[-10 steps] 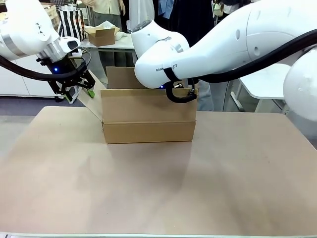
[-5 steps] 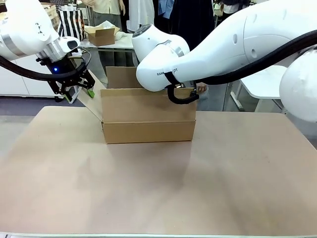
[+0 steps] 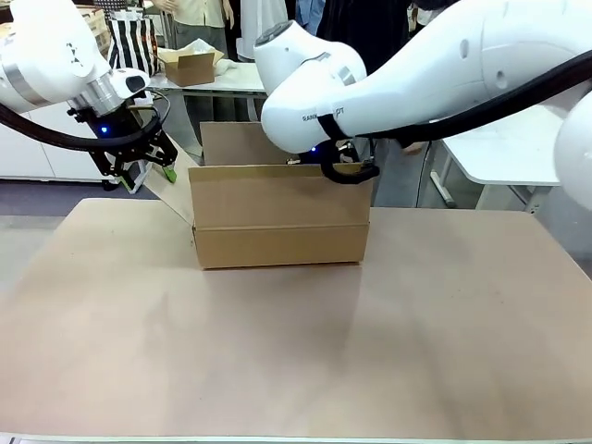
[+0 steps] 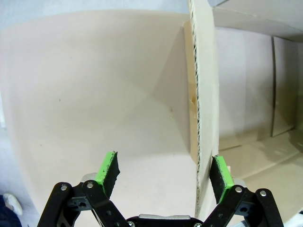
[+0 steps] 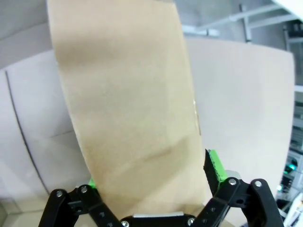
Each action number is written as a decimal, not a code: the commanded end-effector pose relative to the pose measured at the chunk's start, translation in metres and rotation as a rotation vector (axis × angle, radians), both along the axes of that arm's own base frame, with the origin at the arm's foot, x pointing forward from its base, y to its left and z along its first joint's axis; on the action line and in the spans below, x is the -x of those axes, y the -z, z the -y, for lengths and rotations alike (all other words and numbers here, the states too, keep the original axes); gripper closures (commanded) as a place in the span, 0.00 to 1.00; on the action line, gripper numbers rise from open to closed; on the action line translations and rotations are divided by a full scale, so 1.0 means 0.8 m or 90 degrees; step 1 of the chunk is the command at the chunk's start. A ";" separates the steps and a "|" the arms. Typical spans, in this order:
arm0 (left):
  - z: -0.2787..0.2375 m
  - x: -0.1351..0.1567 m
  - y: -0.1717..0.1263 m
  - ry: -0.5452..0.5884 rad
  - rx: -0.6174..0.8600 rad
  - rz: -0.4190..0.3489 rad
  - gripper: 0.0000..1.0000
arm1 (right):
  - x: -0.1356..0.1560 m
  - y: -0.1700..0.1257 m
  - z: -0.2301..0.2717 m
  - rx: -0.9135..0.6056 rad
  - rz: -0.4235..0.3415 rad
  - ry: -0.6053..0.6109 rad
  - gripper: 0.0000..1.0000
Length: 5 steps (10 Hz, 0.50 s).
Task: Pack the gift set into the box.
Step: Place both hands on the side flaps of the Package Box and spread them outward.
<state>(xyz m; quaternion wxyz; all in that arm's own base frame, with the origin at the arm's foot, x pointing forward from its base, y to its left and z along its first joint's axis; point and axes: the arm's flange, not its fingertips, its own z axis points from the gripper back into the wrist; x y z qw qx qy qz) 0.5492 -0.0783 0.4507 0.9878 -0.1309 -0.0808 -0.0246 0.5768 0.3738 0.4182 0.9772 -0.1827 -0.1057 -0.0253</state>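
In the right wrist view, the right-hand flap [image 5: 128, 109] is laid broadside across the gap between the fingers of the right gripper [image 5: 152, 174]. One green pad is almost wholly covered by it, its far end beyond the fingertips is cut off by the picture's edge, and contact with either finger cannot be told. In the front view those fingertips are hidden behind the near wall of the box [image 3: 277, 222], as is the box's inside. Between the fingers of the left gripper [image 4: 164, 163] the left-hand flap [image 4: 206, 94] is seen edge-on and cut off beyond the fingertips. Whether it is touched by the nearer pad cannot be made out.
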 end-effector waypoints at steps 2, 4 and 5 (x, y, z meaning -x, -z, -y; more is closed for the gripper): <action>0.001 0.000 -0.004 -0.011 -0.010 0.001 0.00 | 0.022 -0.043 0.052 -0.043 -0.063 -0.075 0.00; 0.001 0.000 -0.004 -0.011 -0.010 0.001 0.00 | 0.019 -0.062 0.076 -0.103 -0.081 -0.108 0.00; 0.001 0.000 -0.004 -0.011 -0.010 0.001 0.00 | 0.015 -0.070 0.089 -0.145 -0.093 -0.117 0.00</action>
